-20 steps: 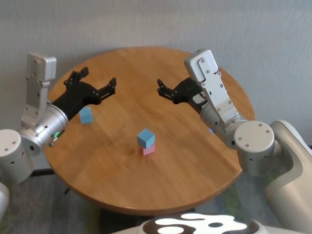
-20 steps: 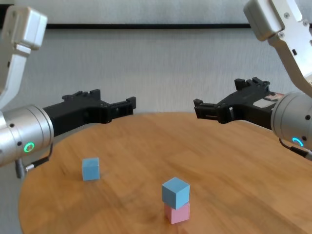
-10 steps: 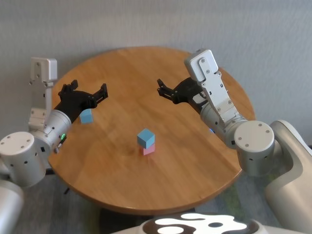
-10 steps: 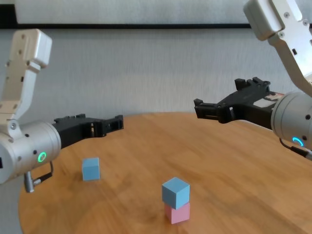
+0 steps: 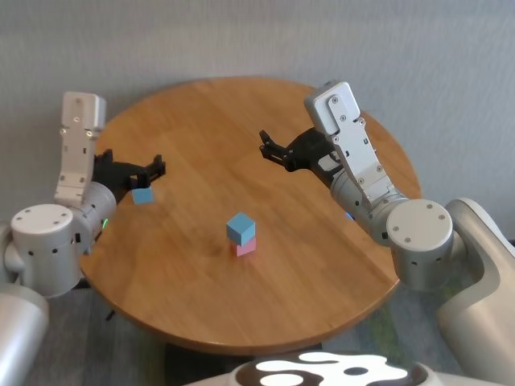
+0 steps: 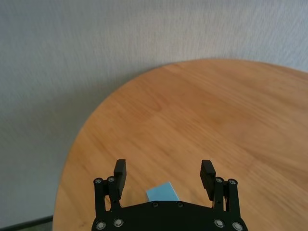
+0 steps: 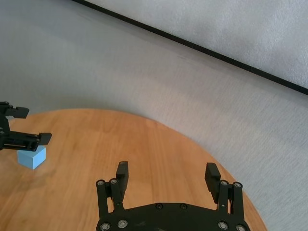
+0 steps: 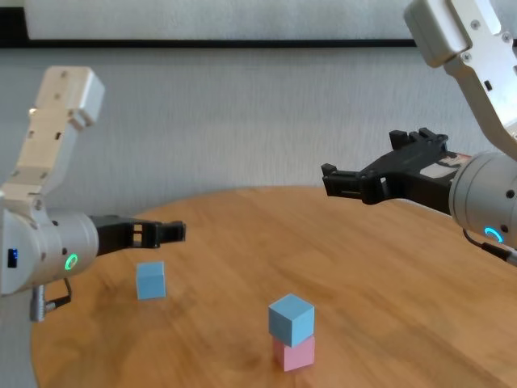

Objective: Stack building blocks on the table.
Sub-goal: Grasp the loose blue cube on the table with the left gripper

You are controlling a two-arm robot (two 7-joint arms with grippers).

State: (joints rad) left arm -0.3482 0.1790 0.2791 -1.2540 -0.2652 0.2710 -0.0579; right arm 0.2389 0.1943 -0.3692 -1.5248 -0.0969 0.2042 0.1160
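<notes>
From my head, my left claw (image 5: 137,170) hangs released over the loose blue cube (image 5: 142,195) at the worktop's (image 5: 322,265) left edge; my right claw (image 5: 272,150) hovers released, forearm raised. Mid-worktop, a blue cube (image 5: 241,227) sits on the pink cube (image 5: 246,247). My left wrist shows the loose cube under my fingers (image 6: 120,172). My chest sees both forearms reaching inward.

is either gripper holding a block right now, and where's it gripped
No. Both are open and empty: the left gripper hovers above the loose blue block, the right gripper hangs over the table.
</notes>
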